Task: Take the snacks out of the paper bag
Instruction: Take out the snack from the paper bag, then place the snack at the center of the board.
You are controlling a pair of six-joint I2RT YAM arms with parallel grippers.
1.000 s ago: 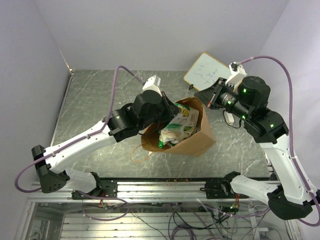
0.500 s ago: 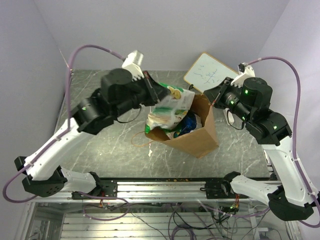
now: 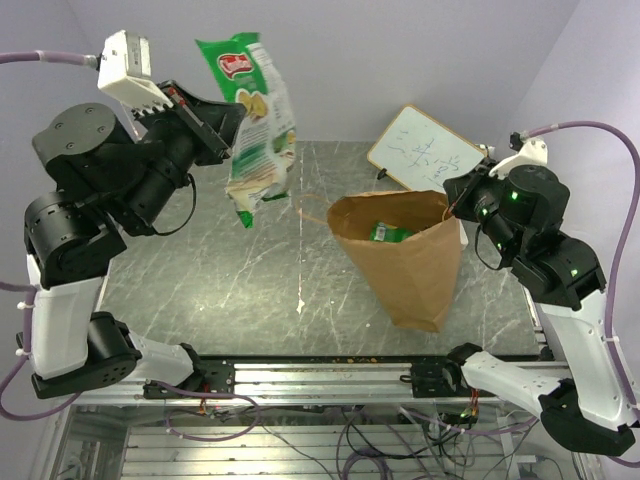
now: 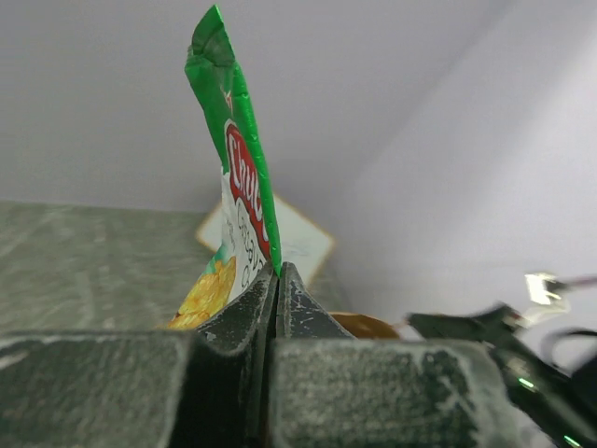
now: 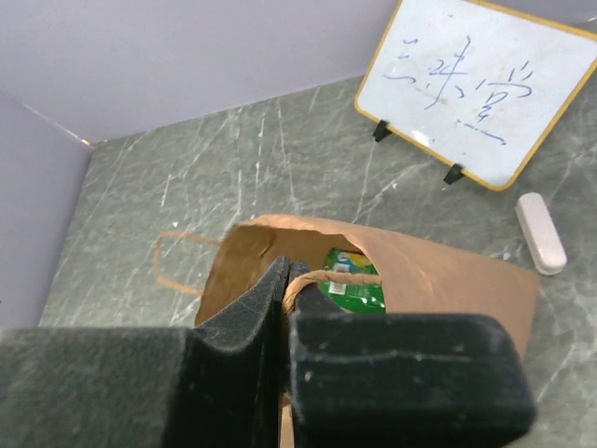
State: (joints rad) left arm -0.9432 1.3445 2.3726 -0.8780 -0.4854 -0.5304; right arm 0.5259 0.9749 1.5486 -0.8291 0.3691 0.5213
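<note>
My left gripper is shut on a green snack packet with a red logo, held high above the table's left side; it shows edge-on in the left wrist view. The brown paper bag stands upright at centre right with its mouth open. A green packet lies inside it, also seen in the right wrist view. My right gripper is shut on the bag's twisted handle at the rim.
A white writing board with a yellow frame stands at the back right, and a small white eraser lies beside it. The bag's other handle hangs out to the left.
My left gripper has lifted the green packet out of the bag, up and to the left. The bag has swung upright and shifted right in my right gripper.
</note>
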